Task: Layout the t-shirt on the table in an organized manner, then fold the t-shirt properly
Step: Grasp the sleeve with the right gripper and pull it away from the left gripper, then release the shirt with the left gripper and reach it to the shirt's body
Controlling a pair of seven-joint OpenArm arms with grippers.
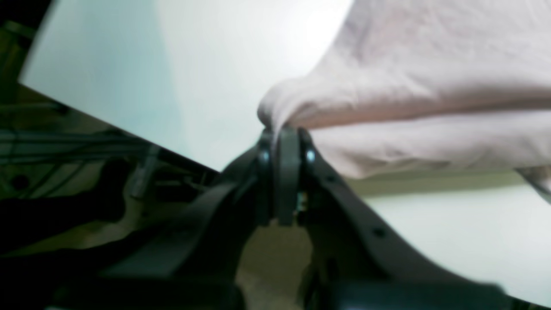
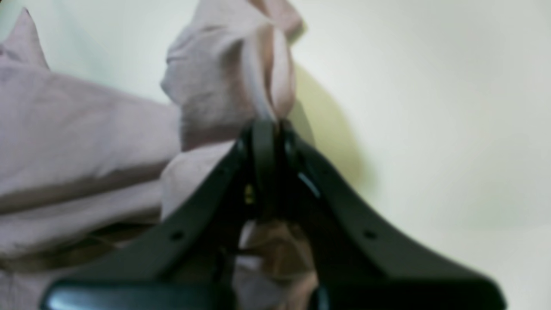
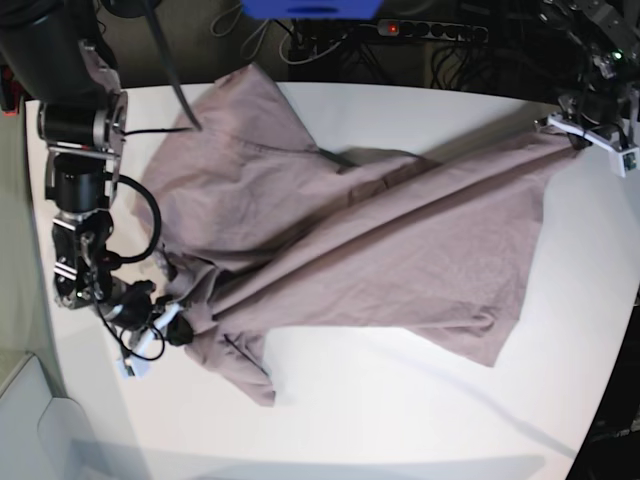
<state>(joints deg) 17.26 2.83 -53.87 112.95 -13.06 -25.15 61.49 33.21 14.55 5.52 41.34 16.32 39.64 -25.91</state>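
Note:
The mauve t-shirt (image 3: 380, 240) lies crumpled and stretched slantwise across the white table (image 3: 400, 420), pulled between both arms. My left gripper (image 3: 572, 132) is at the table's far right edge, shut on a corner of the t-shirt (image 1: 409, 86); the left wrist view shows its tips (image 1: 284, 129) pinching bunched cloth above the table (image 1: 129, 64). My right gripper (image 3: 180, 325) is at the near left, shut on another bunch of the t-shirt (image 2: 86, 129). In the right wrist view its tips (image 2: 275, 122) clamp a fold, lifted a little over the table (image 2: 430, 86).
A power strip (image 3: 430, 30) and cables lie behind the table's far edge, beside a blue object (image 3: 310, 8). The right arm's body (image 3: 80, 170) stands over the table's left side. The table's edge (image 1: 107, 125) runs close to the left gripper, with dark clutter beyond it.

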